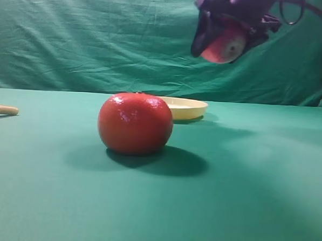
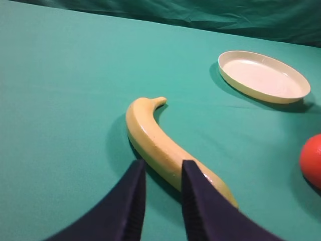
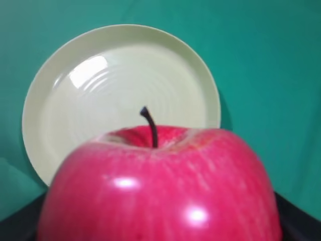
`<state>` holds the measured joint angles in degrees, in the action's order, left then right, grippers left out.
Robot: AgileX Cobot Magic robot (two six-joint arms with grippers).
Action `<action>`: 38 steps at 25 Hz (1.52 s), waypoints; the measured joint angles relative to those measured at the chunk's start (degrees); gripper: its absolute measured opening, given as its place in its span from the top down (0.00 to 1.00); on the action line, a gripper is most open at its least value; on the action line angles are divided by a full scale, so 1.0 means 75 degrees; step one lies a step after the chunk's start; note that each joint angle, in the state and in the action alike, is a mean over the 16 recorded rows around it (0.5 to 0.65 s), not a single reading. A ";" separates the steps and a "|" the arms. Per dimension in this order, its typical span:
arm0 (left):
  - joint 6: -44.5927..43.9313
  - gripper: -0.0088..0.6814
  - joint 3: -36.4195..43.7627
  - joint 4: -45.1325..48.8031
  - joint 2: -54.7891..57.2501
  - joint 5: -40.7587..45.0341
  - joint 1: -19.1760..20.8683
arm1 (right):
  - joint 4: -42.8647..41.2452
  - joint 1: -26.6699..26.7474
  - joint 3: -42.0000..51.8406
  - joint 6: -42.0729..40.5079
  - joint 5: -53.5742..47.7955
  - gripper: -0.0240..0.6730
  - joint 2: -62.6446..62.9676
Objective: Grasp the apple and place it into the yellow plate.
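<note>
My right gripper (image 1: 223, 41) is shut on the apple (image 1: 227, 48), a glossy crimson-pink fruit, and holds it high in the air at the top right. In the right wrist view the apple (image 3: 160, 186) fills the lower frame, stem up, with the pale yellow plate (image 3: 100, 95) directly beneath and behind it. The yellow plate (image 1: 187, 107) lies on the green cloth, empty, below and a little left of the held apple. It also shows in the left wrist view (image 2: 263, 76). My left gripper (image 2: 163, 173) hangs low over the cloth, its jaws slightly apart and empty.
An orange-red tomato-like fruit (image 1: 135, 123) sits on the cloth in front of the plate, also at the left wrist view's right edge (image 2: 312, 160). A yellow banana (image 2: 160, 145) lies just beyond my left gripper; its tip shows far left (image 1: 2, 110). Green cloth backdrop behind.
</note>
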<state>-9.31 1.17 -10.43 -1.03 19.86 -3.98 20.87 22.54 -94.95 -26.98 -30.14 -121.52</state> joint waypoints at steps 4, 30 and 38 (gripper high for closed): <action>0.0000 0.76 0.0000 0.0000 0.0000 0.0000 0.0000 | 0.0133 0.0046 -0.0479 -0.0144 -0.0060 0.21 -0.0497; 0.0000 0.76 0.0000 0.0000 0.0000 0.0000 0.0000 | -0.0263 0.0189 -0.1691 -0.0402 -0.1088 0.19 -0.0148; 0.0000 0.76 0.0000 0.0000 0.0000 0.0000 0.0000 | -0.1146 0.0189 -0.1863 0.0729 -0.2108 0.65 0.0950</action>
<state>-9.31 1.17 -10.43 -1.03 19.86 -3.98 12.28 23.95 -108.92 -21.51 -45.95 -114.39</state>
